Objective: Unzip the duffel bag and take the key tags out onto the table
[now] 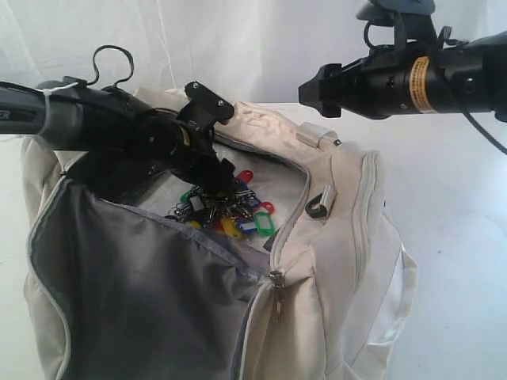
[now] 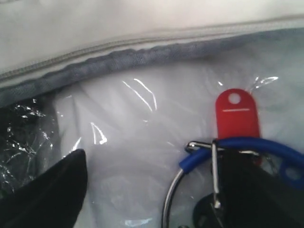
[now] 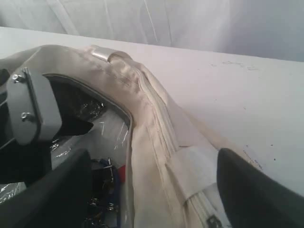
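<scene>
Nearest the exterior camera, the duffel bag (image 1: 341, 237) lies on the table (image 1: 459, 237) with its main zip already run open. The dark grey lining (image 1: 142, 293) is folded out towards seven o'clock and a zip pull (image 1: 276, 279) hangs at the near end of the opening, so the mouth gapes wide enough for an arm. Just beyond, near the middle of the opening, the key tags (image 1: 234, 214) sit inside the bag on a clear plastic film (image 2: 123, 109), not yet on the table. The left arm (image 1: 95, 119) reaches in from nine o'clock and puts the left tool (image 1: 218, 180) right on top of the bunch. The left wrist view shows its two dark fingers (image 2: 47, 194) standing wide apart with nothing pinched between them. A red tag (image 2: 237, 114), a blue tag (image 2: 247, 145) and a metal ring (image 2: 171, 199) lie against the far finger, which looks like a straddle set up for closing on the bunch. Farther back, at about one o'clock from the tags, the right tool (image 1: 307, 91) hangs above the bag's far rim. It is spread wide, holds nothing, and touches no fabric. It probably waits there to stay out of the other arm's way, or to steady the rim if the bag drags when the tags are lifted.
</scene>
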Robot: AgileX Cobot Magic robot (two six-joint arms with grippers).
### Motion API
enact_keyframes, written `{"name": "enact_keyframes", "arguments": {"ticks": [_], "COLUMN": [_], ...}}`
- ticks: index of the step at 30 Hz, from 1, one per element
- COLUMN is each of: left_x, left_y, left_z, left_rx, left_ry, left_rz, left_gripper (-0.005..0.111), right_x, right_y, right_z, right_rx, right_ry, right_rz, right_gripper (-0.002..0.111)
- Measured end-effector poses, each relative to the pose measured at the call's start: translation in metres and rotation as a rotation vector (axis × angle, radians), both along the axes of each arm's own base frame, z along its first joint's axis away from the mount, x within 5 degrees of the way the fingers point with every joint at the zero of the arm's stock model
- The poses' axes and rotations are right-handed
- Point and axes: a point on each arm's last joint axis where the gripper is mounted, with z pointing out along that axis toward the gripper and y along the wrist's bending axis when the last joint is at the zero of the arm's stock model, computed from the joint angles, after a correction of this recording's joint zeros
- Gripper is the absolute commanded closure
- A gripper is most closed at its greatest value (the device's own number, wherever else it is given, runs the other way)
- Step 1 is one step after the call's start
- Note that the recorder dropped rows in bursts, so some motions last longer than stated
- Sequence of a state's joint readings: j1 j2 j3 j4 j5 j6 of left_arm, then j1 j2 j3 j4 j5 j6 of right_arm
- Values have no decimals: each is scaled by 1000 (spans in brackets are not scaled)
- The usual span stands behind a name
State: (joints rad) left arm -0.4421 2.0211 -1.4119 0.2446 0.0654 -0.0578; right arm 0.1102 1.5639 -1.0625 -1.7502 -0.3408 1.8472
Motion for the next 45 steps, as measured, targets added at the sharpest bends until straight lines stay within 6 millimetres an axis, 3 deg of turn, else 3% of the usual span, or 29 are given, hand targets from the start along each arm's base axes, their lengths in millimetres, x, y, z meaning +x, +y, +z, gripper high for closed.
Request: {"name": "enact_keyframes", "arguments": {"ticks": [3, 15, 17, 25, 33, 38, 45], "left_x": [5, 3, 1, -7, -9, -20, -48], "left_y": [-1, 2, -1, -17, -14, 0, 22], "left_z": [3, 10, 9, 2, 7, 39, 120], "left_rx": [18, 111, 114, 126, 166, 264, 270], "left_ry": [25, 173, 177, 205, 214, 215, 95], "left_rz": [9, 44, 37, -1, -5, 4, 37], "left_gripper": [15, 18, 28, 106, 107, 107, 107], "right_x": [-3, -6, -6, -8, -10, -11, -14], "right_y": [1, 2, 3, 6, 9, 10, 10], "right_z": [6, 9, 9, 9, 9, 9, 1], "right_rx": [6, 16, 18, 39, 70, 79, 85], "right_ry": [-15, -17, -16, -3, 16, 20, 50], "right_rz": [9, 33, 39, 75, 103, 106, 105], "right_gripper": [40, 40, 40, 40, 40, 40, 40]}}
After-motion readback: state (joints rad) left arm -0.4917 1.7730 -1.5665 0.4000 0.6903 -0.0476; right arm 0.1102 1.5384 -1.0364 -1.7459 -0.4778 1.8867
